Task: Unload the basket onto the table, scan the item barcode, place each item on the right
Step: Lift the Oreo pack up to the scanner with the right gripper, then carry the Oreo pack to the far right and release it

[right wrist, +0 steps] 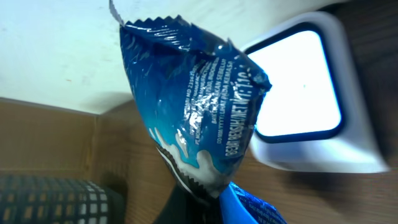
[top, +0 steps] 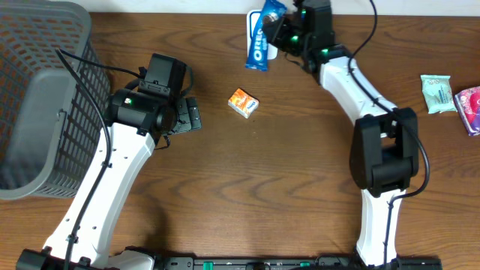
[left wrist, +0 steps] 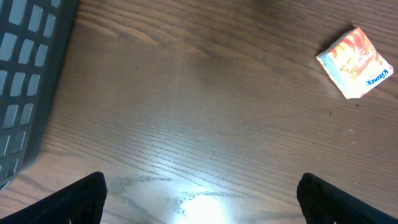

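Oreo pack [top: 257, 46] — in right gripper [top: 274, 31]

Overhead view: illumination is even and diffuse, falling from above. The table [top: 300, 150] renders in sharp focus, and the arms cast only soft, faint shadows on it.

Left wrist view: a bright patch of glare sits on the wood at lower centre and washes out the grain. The orange packet [left wrist: 356, 62] is well lit, its edges slightly soft.

Right wrist view: the blue packet [right wrist: 186, 106] sits close to the lens, and its foil carries white specular highlights. The white-framed panel [right wrist: 298, 81] behind it is overexposed, without detail. The grey mesh [right wrist: 50, 199] at lower left is out of focus.
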Robot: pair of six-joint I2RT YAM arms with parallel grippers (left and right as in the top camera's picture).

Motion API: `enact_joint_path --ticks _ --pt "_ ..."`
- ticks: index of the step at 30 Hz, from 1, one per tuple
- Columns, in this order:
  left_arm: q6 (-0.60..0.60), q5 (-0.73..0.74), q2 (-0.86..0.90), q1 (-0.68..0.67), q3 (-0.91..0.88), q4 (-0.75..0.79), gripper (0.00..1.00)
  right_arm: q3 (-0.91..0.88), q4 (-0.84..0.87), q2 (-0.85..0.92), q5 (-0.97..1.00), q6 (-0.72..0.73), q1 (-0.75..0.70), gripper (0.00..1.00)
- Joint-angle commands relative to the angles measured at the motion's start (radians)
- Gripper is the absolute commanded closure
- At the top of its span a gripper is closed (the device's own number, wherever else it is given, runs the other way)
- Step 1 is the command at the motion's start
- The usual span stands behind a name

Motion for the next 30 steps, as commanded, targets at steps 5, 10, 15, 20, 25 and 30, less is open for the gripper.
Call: enact_joint_path --ticks 5,10,15,20,25,30 --pt "-0.005 -0.009 -0.001 0.003 0.005 -0.004 0.02 0.019 0.037 -0.014 0.041 0.095 -0.010 0.99" --pt "-0.005 -0.009 -0.001 0.003 0.005 -0.005 0.02 0.097 -0.039 -0.028 -0.092 -0.045 -0.122 0.99" --pt "-0.005 -0.009 -0.001 0.003 0.005 -0.004 0.02 0.237 -0.440 -0.078 0.005 -0.274 -0.272 0.99" --pt "-0.005 -0.009 -0.001 0.003 0.005 -0.005 0.02 0.297 -0.772 -0.085 0.300 -0.426 -0.409 0.99" --pt "-0.005 -0.009 -0.001 0.003 0.005 -0.004 0.02 0.280 -0.914 -0.084 0.481 -0.613 -0.515 0.99" --pt "-0.005 -0.009 -0.001 0.003 0.005 -0.005 0.02 0.224 -0.916 -0.084 0.544 -0.719 -0.587 0.99"
